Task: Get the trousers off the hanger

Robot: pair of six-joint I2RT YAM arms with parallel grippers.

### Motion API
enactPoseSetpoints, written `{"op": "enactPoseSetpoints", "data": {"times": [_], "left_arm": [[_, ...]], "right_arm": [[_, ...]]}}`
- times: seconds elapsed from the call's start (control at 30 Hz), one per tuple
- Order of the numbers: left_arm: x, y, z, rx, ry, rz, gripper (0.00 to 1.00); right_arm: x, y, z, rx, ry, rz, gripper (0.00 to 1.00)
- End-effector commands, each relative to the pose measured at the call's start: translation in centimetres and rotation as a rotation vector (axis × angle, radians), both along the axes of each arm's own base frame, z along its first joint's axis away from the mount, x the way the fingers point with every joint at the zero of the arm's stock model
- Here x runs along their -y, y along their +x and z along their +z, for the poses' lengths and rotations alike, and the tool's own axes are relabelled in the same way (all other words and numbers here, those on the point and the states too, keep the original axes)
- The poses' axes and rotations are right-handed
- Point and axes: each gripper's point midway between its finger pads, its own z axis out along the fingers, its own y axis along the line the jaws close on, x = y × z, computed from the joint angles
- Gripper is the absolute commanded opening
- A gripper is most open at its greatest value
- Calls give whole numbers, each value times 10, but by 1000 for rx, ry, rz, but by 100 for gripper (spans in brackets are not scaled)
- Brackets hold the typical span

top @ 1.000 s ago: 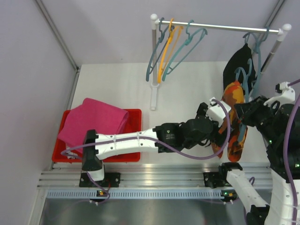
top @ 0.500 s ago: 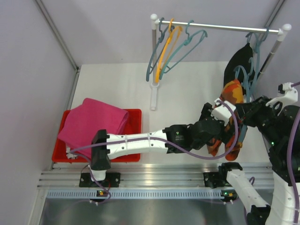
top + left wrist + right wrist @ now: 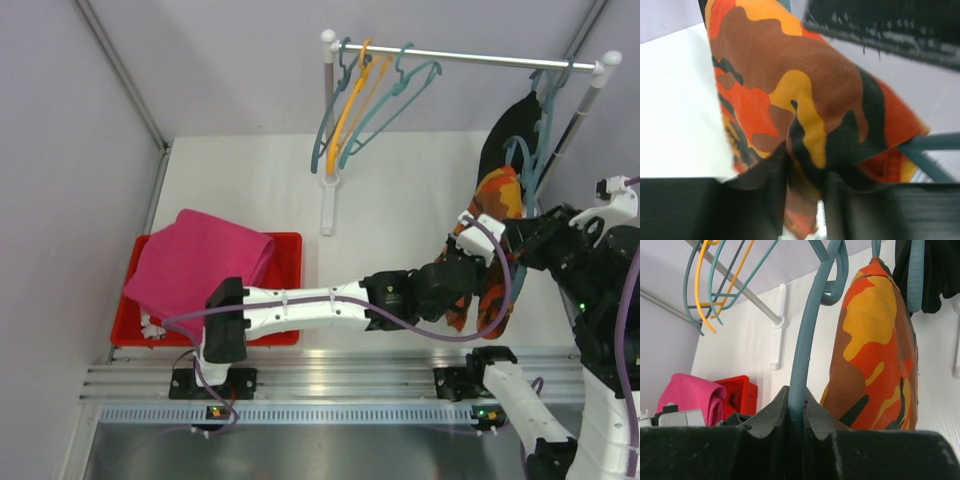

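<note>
Orange camouflage trousers (image 3: 805, 95) shroud the pinching left claw (image 3: 805, 197); right claw (image 3: 796, 407) clamps hanger (image 3: 804, 340).

The top view looks steeply down from above and behind the arm bases, far enough back to take in the whole desk (image 3: 400, 190) and the clothes rail (image 3: 470, 57). The left wrist view sits right up against the camouflage trousers (image 3: 805, 100). The right wrist view faces across and somewhat down over the desk, along a hanger (image 3: 801, 365). Those trousers appear in all three views.
</note>
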Motion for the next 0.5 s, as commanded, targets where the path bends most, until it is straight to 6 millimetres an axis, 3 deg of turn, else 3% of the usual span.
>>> {"op": "enactPoseSetpoints", "data": {"times": [0.0, 0.03, 0.2, 0.47], "left_arm": [[-7, 24, 51, 12, -199, 69, 24], [-10, 25, 59, -4, -228, 70, 0], [-25, 38, 101, 11, -292, 59, 0], [-58, 50, 143, 45, -311, 85, 0]], "right_arm": [[-5, -7, 72, 283, 14, 34, 0], [-5, -5, 70, 276, 7, 34, 0], [-5, -3, 66, 269, 1, 37, 0], [-10, 6, 44, 254, 6, 58, 0]]}}
